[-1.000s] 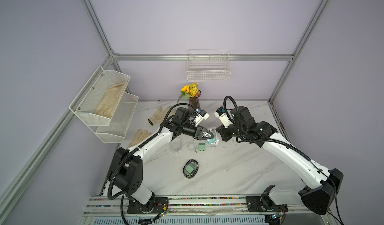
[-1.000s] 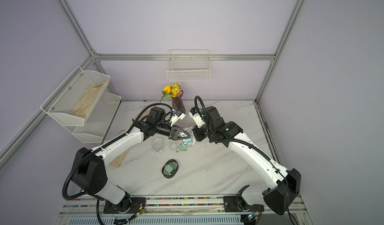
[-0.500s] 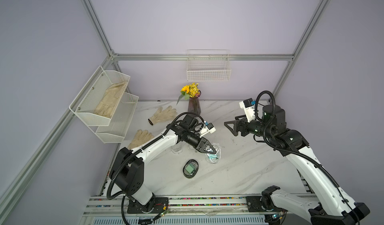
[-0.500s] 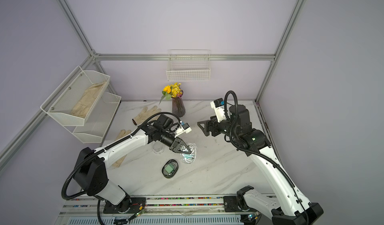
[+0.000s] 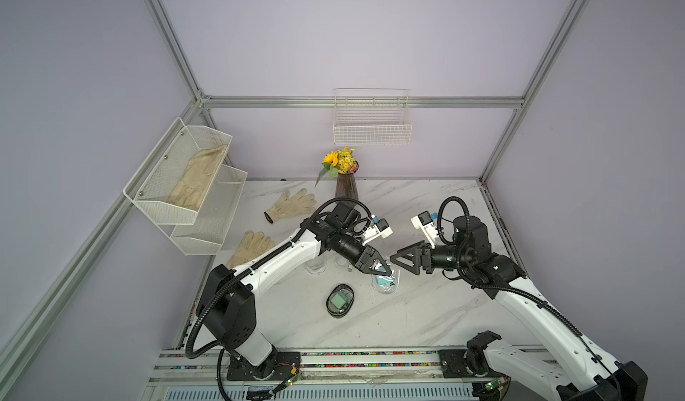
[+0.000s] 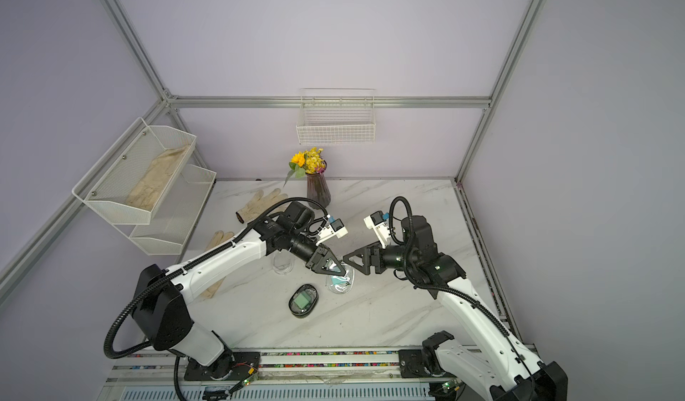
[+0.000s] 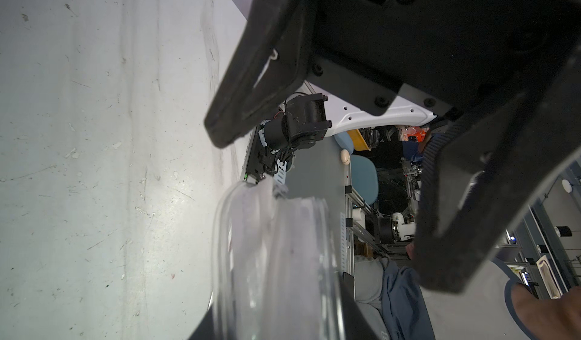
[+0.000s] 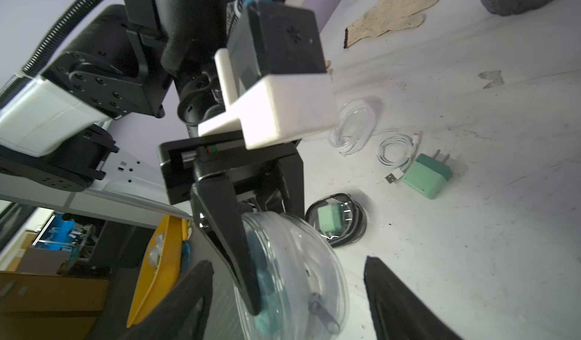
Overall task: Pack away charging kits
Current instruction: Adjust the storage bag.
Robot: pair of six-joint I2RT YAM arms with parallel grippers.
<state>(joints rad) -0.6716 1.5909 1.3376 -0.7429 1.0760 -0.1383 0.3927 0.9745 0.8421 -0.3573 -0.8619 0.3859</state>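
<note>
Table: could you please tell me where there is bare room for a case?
Bare: front right, between dark case, right arm and rail; also back right, beside the vase. Crowded: centre, around left claw, clear case and right claw.

Both top views are evenly lit from overhead and sharp, with only soft shadows on the tabletop (image 5: 426, 317). In the left wrist view, glare whitens the tabletop, and the right gripper (image 7: 330, 203) looms dark and blurred. The right wrist view bows at its edges, and the near clear case (image 8: 298, 260) is soft.

Left end effector (image 5: 384, 270) gripping (jaws part-closed); right end effector (image 5: 399, 262) spread wide.
</note>
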